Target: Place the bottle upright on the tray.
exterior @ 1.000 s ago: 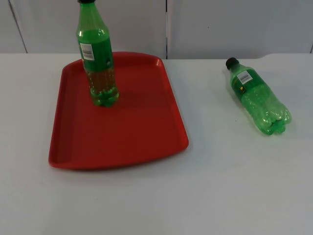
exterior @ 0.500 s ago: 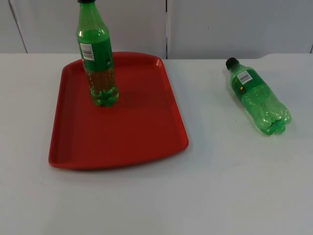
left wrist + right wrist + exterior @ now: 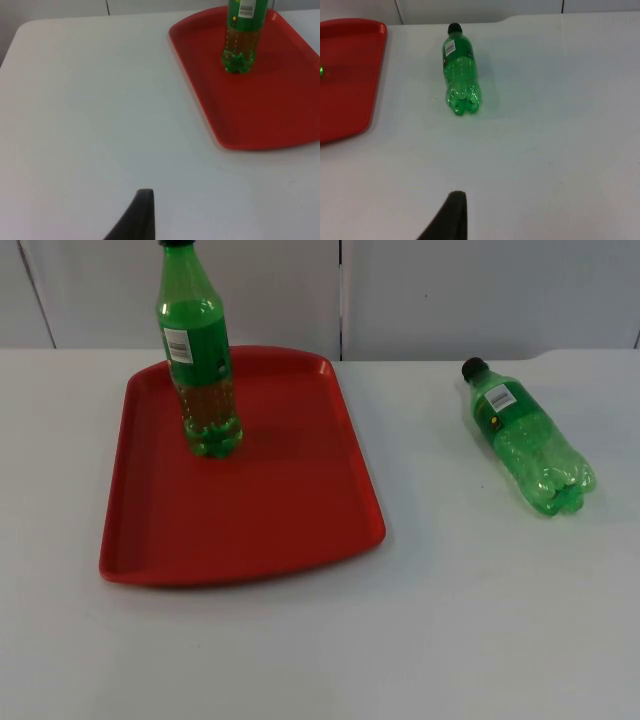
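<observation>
Bottle (image 3: 526,436) lying on white table (image 3: 470,620) | tray (image 3: 260,510) near grey partition wall (image 3: 480,290) | end effector states: cannot tell

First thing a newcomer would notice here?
The red tray at the table's left, with a green bottle standing upright on its far part. Next, a second green bottle lying on its side on the white table to the tray's right, black cap toward the wall, apart from the tray.
</observation>
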{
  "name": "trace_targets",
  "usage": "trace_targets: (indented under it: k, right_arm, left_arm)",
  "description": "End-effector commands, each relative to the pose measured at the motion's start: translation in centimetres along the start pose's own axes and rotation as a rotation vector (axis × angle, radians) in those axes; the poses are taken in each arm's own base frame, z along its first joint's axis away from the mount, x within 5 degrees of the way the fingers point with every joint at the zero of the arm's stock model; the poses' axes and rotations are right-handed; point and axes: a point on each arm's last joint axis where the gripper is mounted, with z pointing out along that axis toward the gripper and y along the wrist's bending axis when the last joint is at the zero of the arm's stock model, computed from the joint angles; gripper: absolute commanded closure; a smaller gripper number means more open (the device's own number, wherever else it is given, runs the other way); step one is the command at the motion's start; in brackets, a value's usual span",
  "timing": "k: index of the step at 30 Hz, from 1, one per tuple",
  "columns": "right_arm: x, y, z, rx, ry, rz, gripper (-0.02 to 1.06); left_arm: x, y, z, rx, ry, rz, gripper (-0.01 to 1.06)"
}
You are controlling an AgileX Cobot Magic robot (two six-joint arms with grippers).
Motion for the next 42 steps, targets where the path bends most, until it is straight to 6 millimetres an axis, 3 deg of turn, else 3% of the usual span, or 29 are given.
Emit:
trace_targets:
  k: [1,27,32,37,41,42]
  right_arm:
    - [0.2,0.0,0.1,0.005,0.002,0.003,-0.01]
    - [-0.2,0.0,0.4,0.008,0.022,0.002,0.00]
    - [-2.3,0.2,1.8,0.007,0.064,0.002,0.00]
    - [-5.0,0.4,3.6,0.007,0.079,0.001,0.00]
    - [-8.4,0.6,6.1,0.008,0.116,-0.012,0.00]
    - [-8.4,0.6,6.1,0.008,0.116,-0.012,0.00]
  left_arm:
    - [0.1,0.0,0.0,0.003,0.000,0.003,0.00]
    - [0.1,0.0,0.0,0.003,0.000,0.003,0.00]
    - [0.1,0.0,0.0,0.003,0.000,0.003,0.00]
    - [0.1,0.0,0.0,0.003,0.000,0.003,0.00]
    - [0.1,0.0,0.0,0.003,0.000,0.003,0.00]
    - [0.1,0.0,0.0,0.003,0.000,0.003,0.00]
